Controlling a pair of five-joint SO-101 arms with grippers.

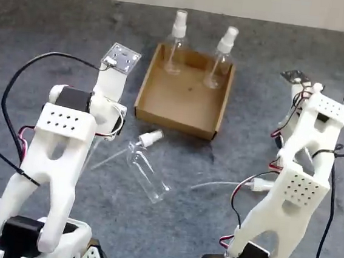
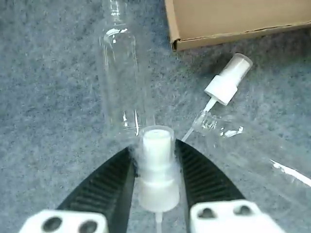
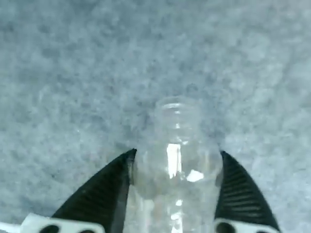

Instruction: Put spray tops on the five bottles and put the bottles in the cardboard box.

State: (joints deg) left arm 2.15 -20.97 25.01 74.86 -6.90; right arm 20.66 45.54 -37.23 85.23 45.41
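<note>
Left hand (image 2: 155, 153) pinches a spray top (image 2: 156, 187), a loose clear bottle (image 2: 121, 82) lying just ahead of it, while right hand (image 3: 176, 156) clamps an open-necked bottle (image 3: 176, 121).

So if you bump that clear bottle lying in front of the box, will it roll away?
Probably a bit. The clear bottle lies on its side and looks round, so it could roll, though the fuzzy grey table cover may slow it. It looks empty, so it is likely light and easy to shove. Its shiny wall may be slippery.

2 capped bottles (image 1: 175, 47) upright, in box (image 1: 176, 121)
</note>
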